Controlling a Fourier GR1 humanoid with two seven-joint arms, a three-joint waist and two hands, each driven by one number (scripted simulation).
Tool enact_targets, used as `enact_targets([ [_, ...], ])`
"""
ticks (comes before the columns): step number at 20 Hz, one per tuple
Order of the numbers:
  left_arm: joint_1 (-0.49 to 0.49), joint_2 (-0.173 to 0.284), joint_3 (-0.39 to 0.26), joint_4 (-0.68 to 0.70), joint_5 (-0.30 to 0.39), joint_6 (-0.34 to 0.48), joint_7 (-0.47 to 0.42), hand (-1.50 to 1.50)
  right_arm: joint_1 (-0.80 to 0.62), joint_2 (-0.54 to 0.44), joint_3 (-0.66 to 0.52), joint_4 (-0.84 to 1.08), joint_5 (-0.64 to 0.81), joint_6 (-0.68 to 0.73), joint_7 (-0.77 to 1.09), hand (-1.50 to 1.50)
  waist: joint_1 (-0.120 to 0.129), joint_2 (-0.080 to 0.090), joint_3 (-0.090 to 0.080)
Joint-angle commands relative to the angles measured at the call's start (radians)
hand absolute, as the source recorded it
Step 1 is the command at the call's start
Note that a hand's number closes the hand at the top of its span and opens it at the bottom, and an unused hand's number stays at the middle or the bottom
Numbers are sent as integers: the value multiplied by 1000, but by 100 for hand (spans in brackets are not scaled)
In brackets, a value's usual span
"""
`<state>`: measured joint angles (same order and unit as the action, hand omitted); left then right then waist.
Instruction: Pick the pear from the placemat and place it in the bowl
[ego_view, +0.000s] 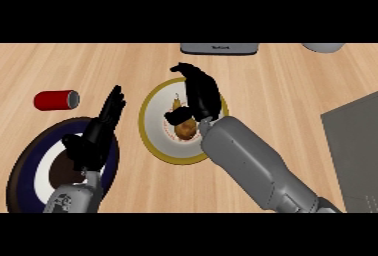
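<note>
Head view: pear in yellow-rimmed bowl, mid-counter
Pear axis: can't tell, mostly hidden
Right hand: over bowl, fingers curled, thumb touching pear
Left hand: fingers straight, over dark-rimmed plate

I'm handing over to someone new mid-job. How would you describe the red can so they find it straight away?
Start from the big dark round placemat at the counter's left edge, under the open left hand. Look just above its upper rim: the red can lies on its side on bare wood. It is the only red thing, and it stands apart from the gold-rimmed bowl at centre.
</note>
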<state>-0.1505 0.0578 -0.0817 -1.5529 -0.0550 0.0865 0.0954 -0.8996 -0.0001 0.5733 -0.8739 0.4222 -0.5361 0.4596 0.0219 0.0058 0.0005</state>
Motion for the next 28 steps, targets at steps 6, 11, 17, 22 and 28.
enact_targets([
  [6,-20,32,50,11,24,-23,19,0,3,-10,-138,-134,-32,-108,-139,-150,-18,-6,0],
  [11,30,9,31,-1,11,-13,-10,0,124,-33,-187,-309,-105,-74,-112,-150,-22,-8,0],
  [17,61,28,46,-34,32,-42,-18,0,335,-86,-207,-579,-168,-6,-113,-150,-26,-9,0],
  [22,47,8,46,50,5,-26,-84,0,533,-137,-179,-806,-231,100,-141,-150,-34,-9,-1],
  [28,24,-17,20,-19,-7,-16,18,0,548,-139,-298,-753,-283,246,-240,-150,-21,-6,0],
])
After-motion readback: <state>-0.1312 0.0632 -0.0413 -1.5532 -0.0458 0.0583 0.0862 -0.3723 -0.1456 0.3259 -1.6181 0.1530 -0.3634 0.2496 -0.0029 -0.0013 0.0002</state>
